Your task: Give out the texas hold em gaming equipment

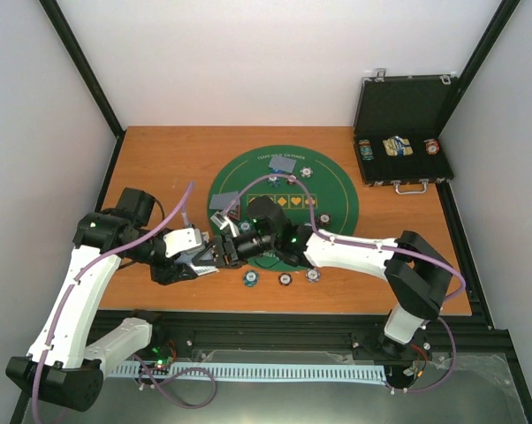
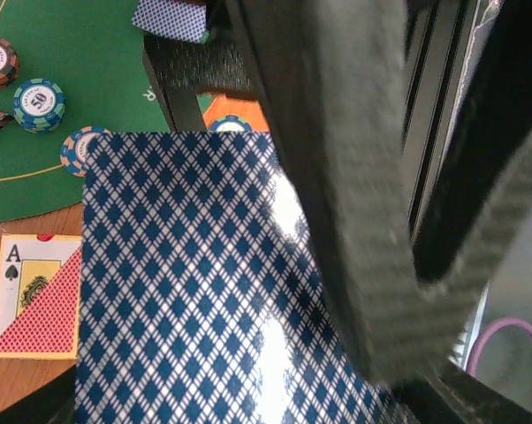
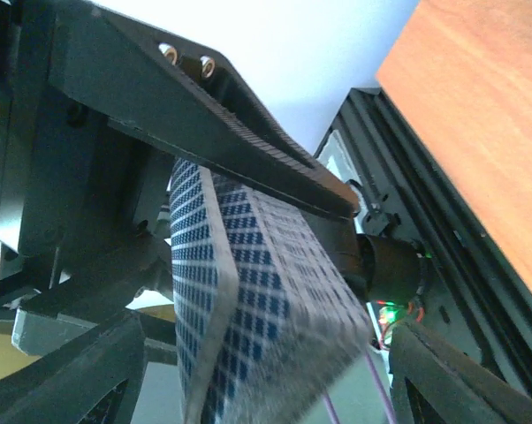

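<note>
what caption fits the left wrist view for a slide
Blue diamond-backed card deck held close to camera, poker chips on green mat, ace card on table.

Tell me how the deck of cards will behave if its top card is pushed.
The deck of cards shows glare on its back, so the top card will probably slide off easily. It is a stack of many thin cards, so it may fan out. One card alone would likely bend.

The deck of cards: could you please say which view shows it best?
Right wrist: the deck of cards shows as a thick stack, two sides visible. Left wrist shows only the top back, flat-on; top external hardly shows it.
</note>
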Tool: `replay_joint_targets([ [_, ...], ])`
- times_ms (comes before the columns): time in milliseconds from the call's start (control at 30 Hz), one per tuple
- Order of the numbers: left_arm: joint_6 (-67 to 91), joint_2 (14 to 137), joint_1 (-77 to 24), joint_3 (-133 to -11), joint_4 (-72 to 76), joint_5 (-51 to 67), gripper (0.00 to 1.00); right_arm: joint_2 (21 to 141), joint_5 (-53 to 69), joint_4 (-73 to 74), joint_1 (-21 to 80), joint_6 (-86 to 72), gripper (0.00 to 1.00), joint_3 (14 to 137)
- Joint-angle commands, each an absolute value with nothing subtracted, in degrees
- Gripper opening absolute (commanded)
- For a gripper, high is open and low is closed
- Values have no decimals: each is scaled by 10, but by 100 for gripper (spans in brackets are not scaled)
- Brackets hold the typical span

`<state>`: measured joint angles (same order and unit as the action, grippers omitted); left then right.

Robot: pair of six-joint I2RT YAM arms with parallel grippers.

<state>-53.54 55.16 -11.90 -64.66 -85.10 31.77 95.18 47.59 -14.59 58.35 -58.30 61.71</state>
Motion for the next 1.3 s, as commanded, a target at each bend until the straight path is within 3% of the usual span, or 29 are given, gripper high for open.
replay_joint_targets([
  [0, -531, 542, -119, -668, -851, 342, 11, 981, 505, -222, 592, -615, 74, 636],
  [400, -536, 538, -119, -685, -859, 351, 11, 1008, 495, -202, 566, -618, 60, 613],
  [767, -536, 538, -119, -686, -860, 351, 11, 968, 475, -139, 543, -574, 38, 576],
  [967, -537, 537, -119, -684, -859, 348, 11, 939, 466, -94, 533, -548, 33, 582],
  [1267, -537, 536, -119, -677, -855, 343, 11, 907, 448, -33, 525, -520, 9, 591],
])
